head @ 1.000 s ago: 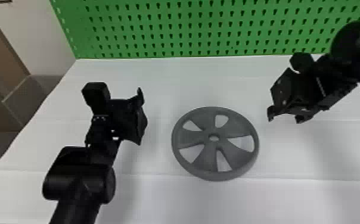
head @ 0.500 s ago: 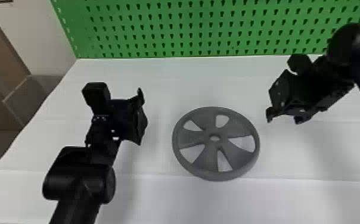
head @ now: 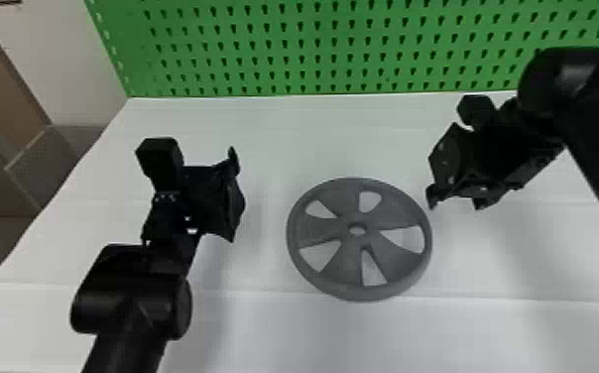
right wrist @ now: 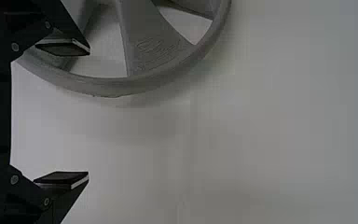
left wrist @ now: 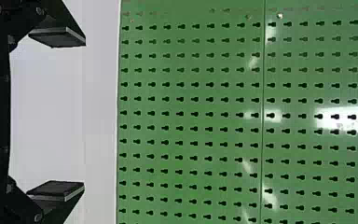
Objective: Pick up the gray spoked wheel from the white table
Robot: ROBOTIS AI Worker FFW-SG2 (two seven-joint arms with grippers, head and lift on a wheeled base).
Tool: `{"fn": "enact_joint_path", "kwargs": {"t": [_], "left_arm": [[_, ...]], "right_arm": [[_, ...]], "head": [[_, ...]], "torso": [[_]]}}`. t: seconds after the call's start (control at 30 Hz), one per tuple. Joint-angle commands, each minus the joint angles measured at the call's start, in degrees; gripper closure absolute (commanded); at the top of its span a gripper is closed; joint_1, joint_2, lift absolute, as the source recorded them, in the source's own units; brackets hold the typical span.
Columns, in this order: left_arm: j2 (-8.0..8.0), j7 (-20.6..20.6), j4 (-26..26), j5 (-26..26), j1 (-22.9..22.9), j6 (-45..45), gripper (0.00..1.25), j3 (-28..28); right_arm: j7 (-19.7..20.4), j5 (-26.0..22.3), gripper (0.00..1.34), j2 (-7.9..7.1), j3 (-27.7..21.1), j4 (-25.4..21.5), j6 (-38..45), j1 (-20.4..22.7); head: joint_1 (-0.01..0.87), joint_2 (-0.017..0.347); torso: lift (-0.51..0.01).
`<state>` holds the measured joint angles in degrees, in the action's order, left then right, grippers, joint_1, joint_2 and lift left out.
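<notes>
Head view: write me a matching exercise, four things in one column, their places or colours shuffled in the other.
1. Gray spoked wheel
2. Pegboard
3. Left gripper
4. Right gripper

A. To the wheel's right, jaws apart
B. Green, beyond the table's far edge
C. Lying on the white table, between the two grippers
D. To the wheel's left, jaws apart

Pairs: 1-C, 2-B, 3-D, 4-A

wheel [head: 324, 230]: matt, plastic-looking | pegboard [left wrist: 187, 107]: glossy, metal-looking | table [head: 363, 337]: matt
</notes>
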<state>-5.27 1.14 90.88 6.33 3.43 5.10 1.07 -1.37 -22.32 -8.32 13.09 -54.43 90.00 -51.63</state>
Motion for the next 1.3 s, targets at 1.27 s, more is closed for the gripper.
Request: {"fn": "enact_joint_path", "kwargs": {"t": [1.27], "left_arm": [[-0.09, 0.09, -0.17, -0.09, 0.62, 0.0, 0.19, 0.24]], "right_arm": [[-0.03, 2.45, 0.33, 4.27, 0.36, -1.21, 0.08, 0.65]], "head": [[0.779, 0.144]], "torso": [[-0.084]]}}
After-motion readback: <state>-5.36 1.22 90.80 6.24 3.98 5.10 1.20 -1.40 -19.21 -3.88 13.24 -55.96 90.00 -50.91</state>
